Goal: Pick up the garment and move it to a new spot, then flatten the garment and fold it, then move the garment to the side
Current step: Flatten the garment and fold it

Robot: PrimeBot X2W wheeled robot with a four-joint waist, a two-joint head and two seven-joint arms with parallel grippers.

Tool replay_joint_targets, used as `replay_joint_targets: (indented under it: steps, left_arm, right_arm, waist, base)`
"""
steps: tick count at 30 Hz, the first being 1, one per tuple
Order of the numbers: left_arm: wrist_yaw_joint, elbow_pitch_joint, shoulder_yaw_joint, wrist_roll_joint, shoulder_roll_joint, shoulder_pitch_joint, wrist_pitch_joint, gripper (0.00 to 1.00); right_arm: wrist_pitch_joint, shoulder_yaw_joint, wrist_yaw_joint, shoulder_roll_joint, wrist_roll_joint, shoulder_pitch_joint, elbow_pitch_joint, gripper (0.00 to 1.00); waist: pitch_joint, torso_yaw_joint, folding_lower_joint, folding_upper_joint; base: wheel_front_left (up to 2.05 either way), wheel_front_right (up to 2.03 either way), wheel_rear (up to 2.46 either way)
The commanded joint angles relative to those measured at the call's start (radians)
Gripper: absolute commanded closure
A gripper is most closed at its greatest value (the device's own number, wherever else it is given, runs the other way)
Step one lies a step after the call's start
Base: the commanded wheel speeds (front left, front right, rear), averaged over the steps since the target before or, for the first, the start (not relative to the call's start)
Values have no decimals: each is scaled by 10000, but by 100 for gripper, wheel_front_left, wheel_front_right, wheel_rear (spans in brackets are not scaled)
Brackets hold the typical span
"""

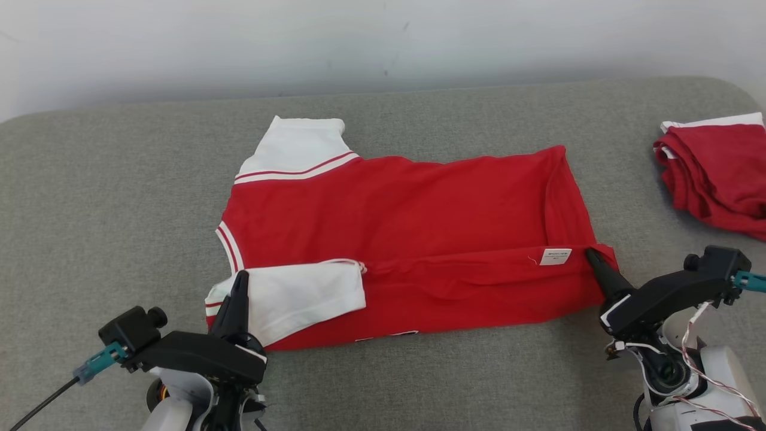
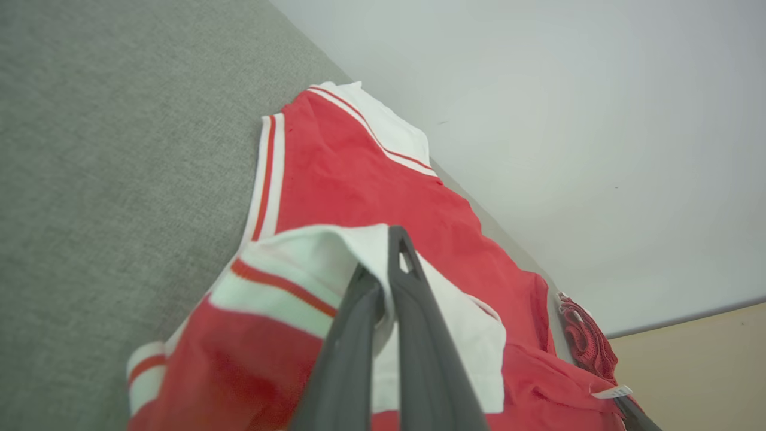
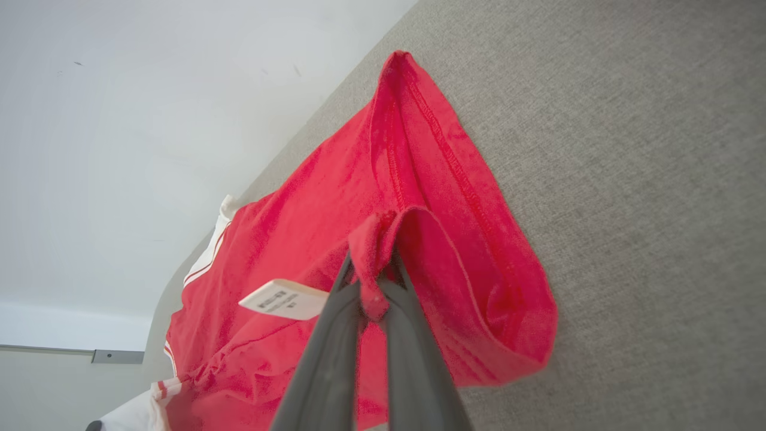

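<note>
**foldfan:** Head view first. The shirt is laid sideways across the middle of the grey table, collar end left, hem right. The near long edge is seen doubled over toward the centre, so a lengthwise fold is probably what's being done. The left gripper is planted on the near white sleeve. The right gripper is at the near hem corner, right beside the tag. A second red pile is parked well off to the right, likely so nothing gets tangled.

**seam_nerd:** Makes sense, both ends of one edge get taken so the fold line comes out straight. Are the fingers actually clamped though?

**foldfan:** Left wrist view: yep, the fingers are pressed together with a flap of white sleeve cloth pinched between them, near the red-striped cuff. The sleeve is lifted a bit off the red body underneath.

**seam_nerd:** And the other side?

**foldfan:** Right wrist view: those fingers are closed tight on a bunched bit of red hem, with the tag sticking out just to their left. The hem is pulled up into an open loop, so that layer is held off the table rather than dragged.

**seam_nerd:** So flattening looks done and the fold looks half in. Both ends would need to be laid down evenly, or a skewed crease could be left. It's thin knit too, easily slipped out of a small pinch.
</note>
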Motion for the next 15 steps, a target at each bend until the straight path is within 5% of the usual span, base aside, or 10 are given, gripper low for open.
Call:
replay_joint_targets:
  steps: [1, 15]
  left_arm:
    - [-152, 195, -144, 325, 66, -257, -134, 0]
    - [-452, 1057, -72, 1167, 463, 610, -1282, 0]
  right_arm:
    - [-168, 140, -24, -91, -163, -99, 106, 0]
    - [-2311, 2113, -24, -1862, -943, 1150, -436, 0]
  waist:
    - [-13, 109, -1, -1]
    - [-487, 140, -1, -1]
  base:
    - [0, 0, 0]
    - [0, 0, 0]
